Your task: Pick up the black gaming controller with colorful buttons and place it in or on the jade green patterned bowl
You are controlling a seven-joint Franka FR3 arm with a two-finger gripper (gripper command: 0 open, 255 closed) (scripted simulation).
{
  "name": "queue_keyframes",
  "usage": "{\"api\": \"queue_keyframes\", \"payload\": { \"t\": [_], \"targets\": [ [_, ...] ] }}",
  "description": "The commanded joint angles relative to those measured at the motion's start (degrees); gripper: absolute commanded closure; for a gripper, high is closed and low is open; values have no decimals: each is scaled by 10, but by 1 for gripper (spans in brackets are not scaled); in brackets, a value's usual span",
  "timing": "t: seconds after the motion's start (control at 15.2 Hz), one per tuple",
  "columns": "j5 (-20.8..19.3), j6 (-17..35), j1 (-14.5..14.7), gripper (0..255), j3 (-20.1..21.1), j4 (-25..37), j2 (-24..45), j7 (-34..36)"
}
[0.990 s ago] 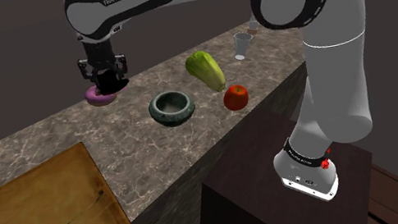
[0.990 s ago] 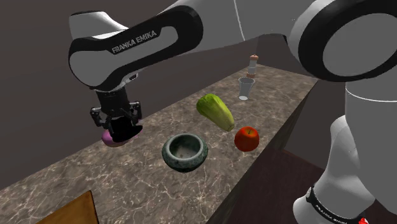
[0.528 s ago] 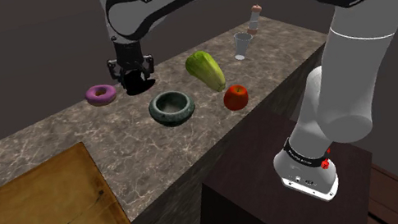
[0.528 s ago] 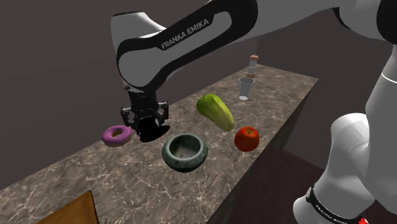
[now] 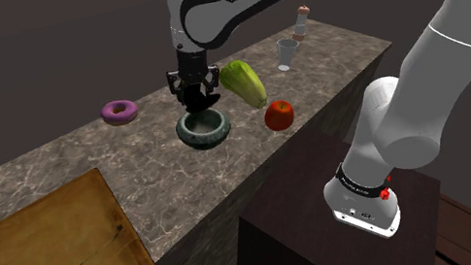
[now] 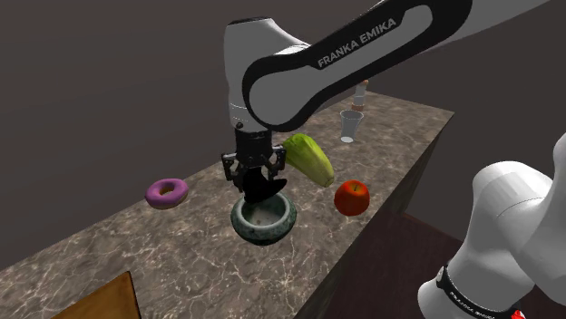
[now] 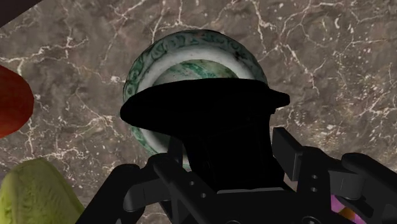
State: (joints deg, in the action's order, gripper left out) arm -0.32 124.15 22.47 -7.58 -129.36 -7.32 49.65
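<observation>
Clasping the controller [image 7: 210,121], our pincer [image 7: 229,147] hangs over the bowl [image 7: 145,71] on the bench [image 6: 181,245]; we see the controller's broad end pointing down.

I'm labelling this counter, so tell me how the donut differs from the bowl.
The donut is pink; the bowl is green-patterned. The donut is a flat ring; the bowl is taller and hollow. Nothing hangs over the donut; the bowl sits under the gripper clasping the black controller. Both are round and rest on the marble counter.
</observation>
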Motion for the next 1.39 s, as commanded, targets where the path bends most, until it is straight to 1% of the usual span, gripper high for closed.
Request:
{"api": "queue_keyframes", "payload": {
  "t": [0.0, 0.79, 1.32],
  "targets": [
    [-2, 11, -2, 255, -1, -23, -12, -2],
    [7, 107, -1, 255, -3, -68, 39, -9],
    [7, 107, -1, 255, -3, -68, 39, -9]
  ]
}}
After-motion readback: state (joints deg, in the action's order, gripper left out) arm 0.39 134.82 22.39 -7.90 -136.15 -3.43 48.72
